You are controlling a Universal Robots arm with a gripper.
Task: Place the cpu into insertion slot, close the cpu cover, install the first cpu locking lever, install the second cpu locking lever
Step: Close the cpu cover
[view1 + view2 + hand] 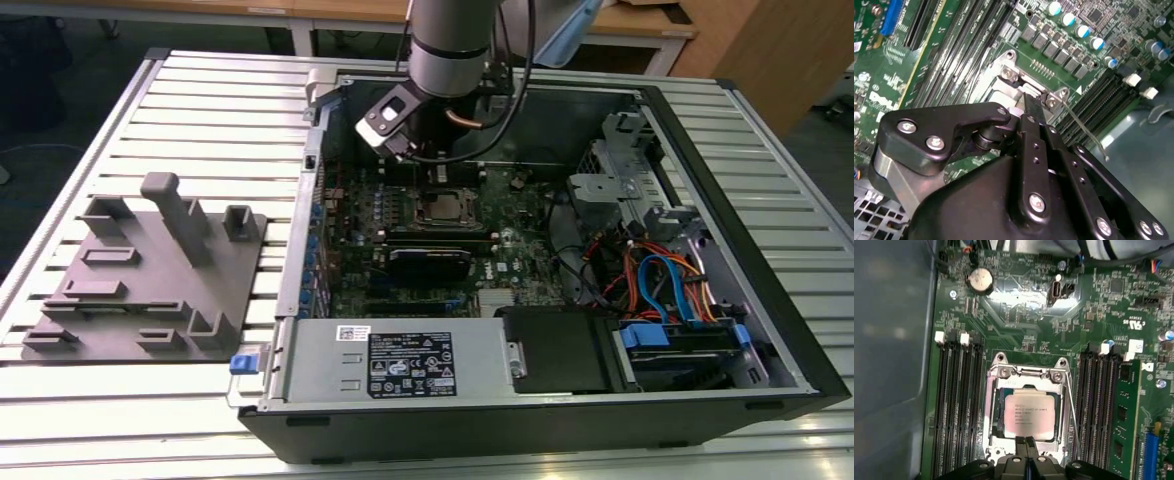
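grey fixture [147,270]: sits on the worktop [200,90] at the exterior view's left, beside the open computer case [534,430]; it plays no part in this step.
gripper [1026,441]: clenched, the fingertips pressed together with nothing between them, poised at the edge of the socket in the first wrist view.
cpu [1030,415]: lies flat and square in the insertion slot [1000,412], silver top up.
cpu cover [1029,382]: its frame appears to be down around the chip; I cannot tell whether it sits fully flat.
locking lever [1072,405]: a thin wire along one side of the socket. In the second wrist view its free end looks lifted off the board, so I judge it unlatched.
step in hand: probably seating the cover or working the first lever.
doing it well: use the closed tips as one blunt point. Bear only on the metal frame or the wire, never on the chip, and move slowly. Mind the memory slots [954,405] just beside the socket.
cables [654,275]: at the exterior view's right, well apart.
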